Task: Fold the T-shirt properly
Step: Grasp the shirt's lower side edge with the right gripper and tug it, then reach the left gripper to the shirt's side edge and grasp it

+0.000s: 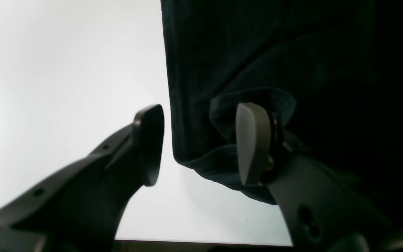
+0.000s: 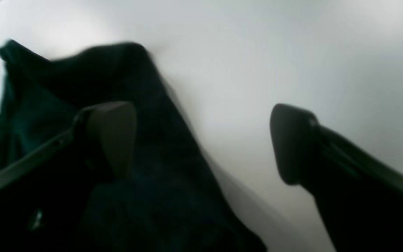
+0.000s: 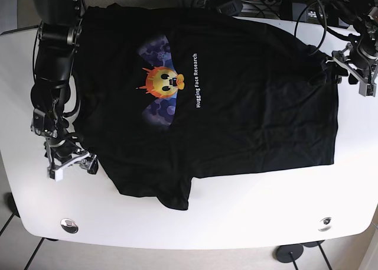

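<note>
Black cotton covers most of the white table (image 3: pixel 195 223): one T-shirt (image 3: pixel 248 104) lies spread flat, printed side up, with an orange-and-yellow emblem (image 3: pixel 163 82) and one line of white lettering (image 3: pixel 198 81). On the base view's left the right gripper (image 3: pixel 74 162) sits at the shirt's lower-left edge, beside the sleeve (image 3: pixel 156 190). Its wrist view shows the two fingers set wide, one pad (image 2: pixel 112 136) over the dark, rumpled cloth, the other (image 2: pixel 290 143) over bare table, nothing pinched. On the right the left gripper (image 3: pixel 354 72) stands at the shirt's right edge. Its fingers stand part open: one smooth, rounded pad (image 1: pixel 254 143) is held above the folded cloth (image 1: pixel 222 164), the other (image 1: pixel 149 143) over table.
</note>
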`<state>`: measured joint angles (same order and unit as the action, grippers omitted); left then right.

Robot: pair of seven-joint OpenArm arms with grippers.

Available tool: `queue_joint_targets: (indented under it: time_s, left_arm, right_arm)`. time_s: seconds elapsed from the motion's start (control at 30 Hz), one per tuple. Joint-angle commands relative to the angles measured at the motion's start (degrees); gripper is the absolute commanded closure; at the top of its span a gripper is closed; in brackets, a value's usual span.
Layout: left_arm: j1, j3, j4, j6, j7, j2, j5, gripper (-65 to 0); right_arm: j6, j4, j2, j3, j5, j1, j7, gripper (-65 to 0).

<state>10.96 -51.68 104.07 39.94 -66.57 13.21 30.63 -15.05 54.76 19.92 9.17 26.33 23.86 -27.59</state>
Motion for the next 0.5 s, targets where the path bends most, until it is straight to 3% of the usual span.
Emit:
queue_joint_targets:
  time_s: [0.03,0.13,0.33,0.4,0.5]
  left_arm:
    - [-0.7,-0.1,0.9,0.1,1.0,1.1,0.7,-31.2]
    - [-1.3,-0.1,0.9,0.1,0.9,1.1,0.7,-31.2]
    - [-1.2,-0.2,0.9,0.1,0.9,1.1,0.7,-31.2]
    - [-1.2,-0.3,1.0,0.1,0.9,1.1,0.7,-31.2]
    - [-1.2,-0.3,0.9,0.1,0.9,1.1,0.7,-31.2]
  right_arm:
    - [-0.64,-2.1,1.4,0.3,1.0,1.4,1.4,-57.5]
    - [-0.64,-4.3,1.6,1.6,1.2,-0.5,1.4,-57.5]
    - [-0.73,4.2,-0.5,4.3,1.2,-8.4,0.8,-56.6]
    - [-0.73,6.7,-0.9,4.4,1.2,-11.0,-0.2,-49.8]
    - [-0.64,10.1,-1.0,4.4,1.3,-14.2,-0.3,-27.9]
